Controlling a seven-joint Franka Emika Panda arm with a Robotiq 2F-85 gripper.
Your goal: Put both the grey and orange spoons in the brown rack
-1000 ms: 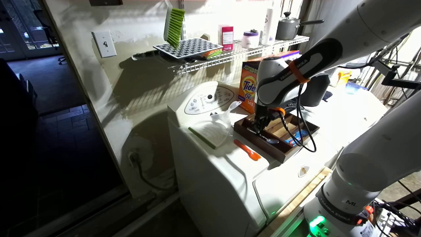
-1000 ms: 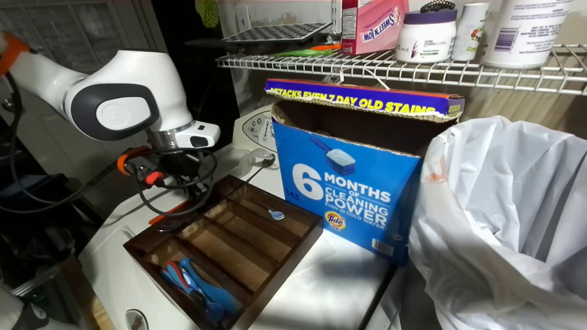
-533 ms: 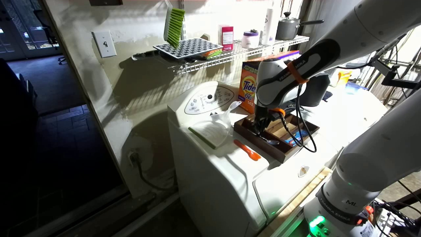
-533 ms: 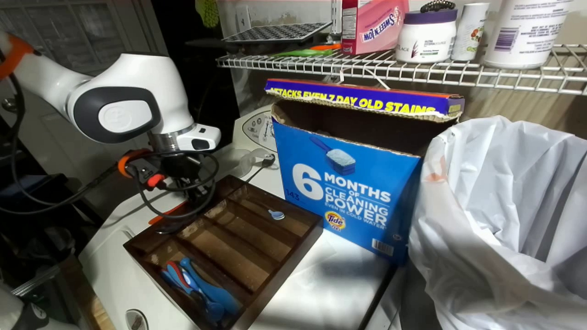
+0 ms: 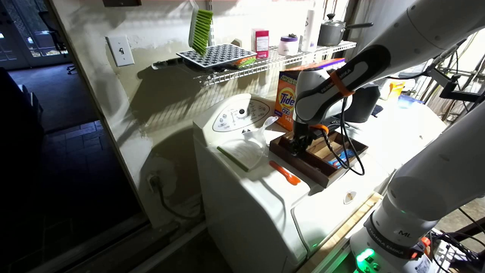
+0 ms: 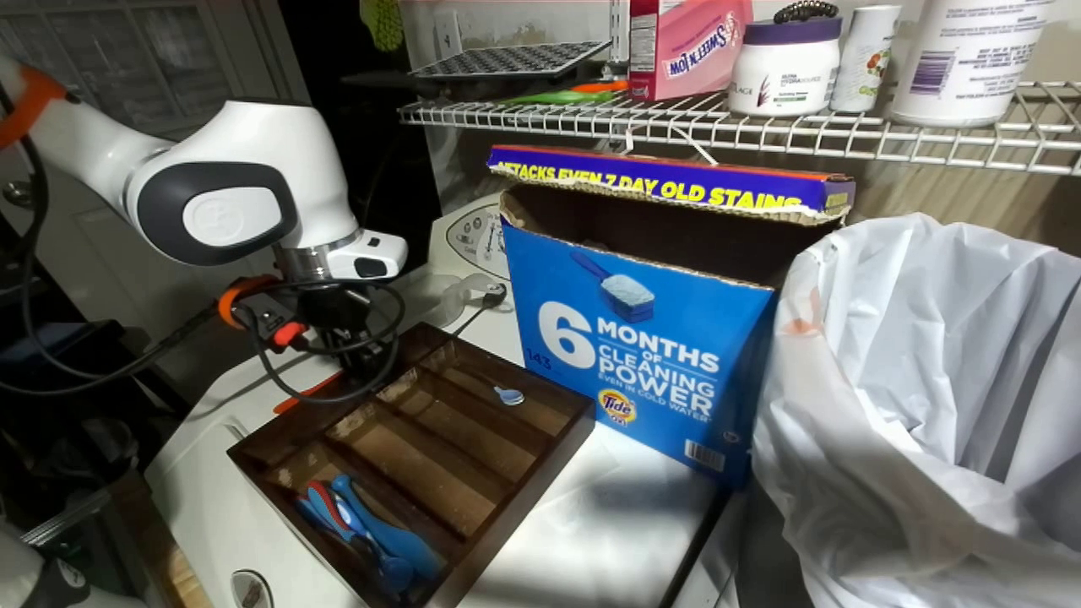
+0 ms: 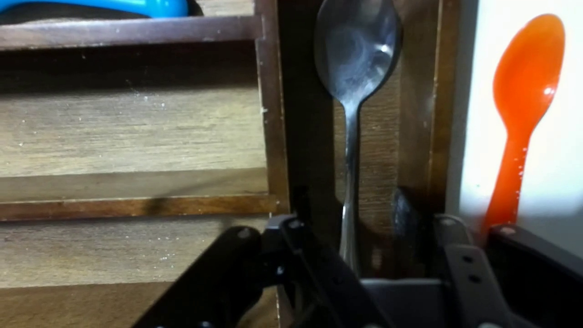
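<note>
The grey metal spoon [image 7: 353,98] lies lengthwise in the long side compartment of the brown rack [image 7: 274,136] in the wrist view. In the exterior views the rack's walls hide it. My gripper [image 7: 353,212] is open, its fingers apart on either side of the spoon's handle, low in that compartment. The gripper also shows over the rack's side in both exterior views [image 5: 297,148] [image 6: 359,359]. The orange spoon [image 7: 517,132] lies on the white machine top just outside that side of the rack [image 5: 310,172]; it also shows in an exterior view [image 5: 286,174].
Blue utensils [image 6: 363,528] and a small pale-blue spoon [image 6: 509,395] lie in other rack compartments. A Tide box [image 6: 642,338] stands beside the rack, near a white-lined bin [image 6: 912,405]. A clear dustpan [image 5: 242,149] lies alongside. A wire shelf [image 5: 227,77] hangs above.
The grey spoon's bowl, earlier visible raised and tilted at the gripper, has dropped into the side compartment. The gripper has let go of it. The arm has barely moved.
</note>
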